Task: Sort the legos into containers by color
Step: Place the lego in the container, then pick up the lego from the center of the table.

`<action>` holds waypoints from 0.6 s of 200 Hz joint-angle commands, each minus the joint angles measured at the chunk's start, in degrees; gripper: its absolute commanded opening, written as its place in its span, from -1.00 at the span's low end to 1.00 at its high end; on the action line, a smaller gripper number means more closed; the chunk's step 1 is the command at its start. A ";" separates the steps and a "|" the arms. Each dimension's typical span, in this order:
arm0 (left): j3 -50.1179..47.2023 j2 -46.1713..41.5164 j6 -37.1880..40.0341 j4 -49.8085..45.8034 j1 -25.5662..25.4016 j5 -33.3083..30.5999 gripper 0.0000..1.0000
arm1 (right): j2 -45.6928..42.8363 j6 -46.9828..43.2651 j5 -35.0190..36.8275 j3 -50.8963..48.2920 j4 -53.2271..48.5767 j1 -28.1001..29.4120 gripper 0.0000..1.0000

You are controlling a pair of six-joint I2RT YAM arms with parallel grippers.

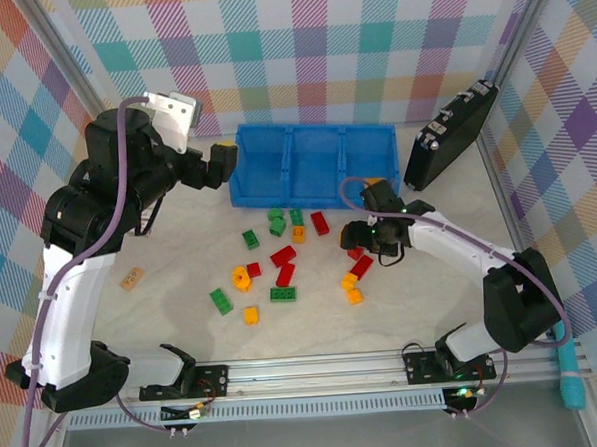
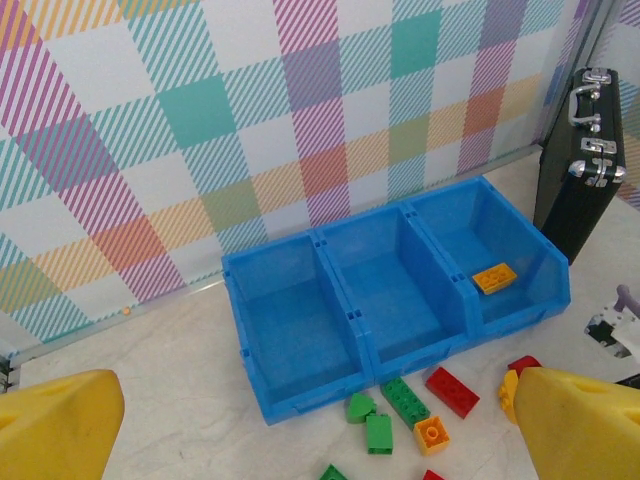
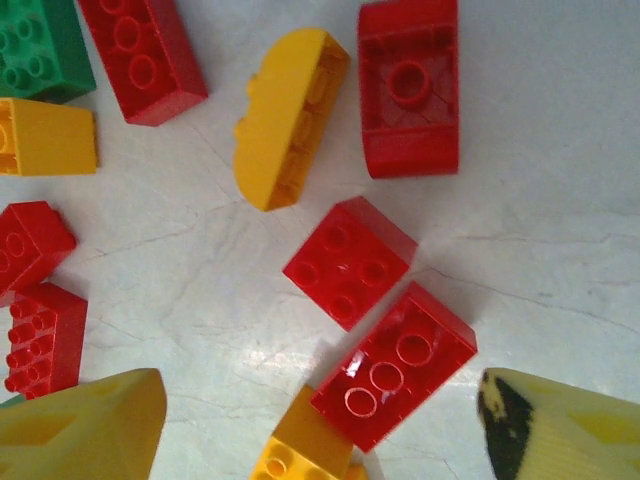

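Note:
The legos lie scattered on the table in front of the blue bin, among them a red one, a green one and a yellow one. The bin's containers are three compartments in a row. An orange brick lies in the right one; the other two look bare. My right gripper hangs open low over the right cluster. An upturned red brick and an orange brick lie between its fingers. My left gripper is open and raised by the bin's left end, holding nothing.
A black case leans on the right wall beside the bin. A small card lies at the table's left. A red square brick and a curved yellow piece sit just beyond the right fingers.

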 commanded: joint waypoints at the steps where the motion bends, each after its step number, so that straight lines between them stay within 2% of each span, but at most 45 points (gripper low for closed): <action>1: 0.39 -0.03 -0.51 0.02 -0.74 -0.64 0.99 | 2.39 -0.96 2.53 0.91 2.61 0.87 0.69; 41: -0.67 -0.82 0.05 0.10 -0.74 -1.38 0.99 | 7.71 -2.92 4.97 2.74 1.88 0.96 0.69; 120: -2.60 -2.71 1.44 0.98 -0.83 -3.37 0.99 | 16.21 -3.02 5.94 5.05 3.37 1.10 0.34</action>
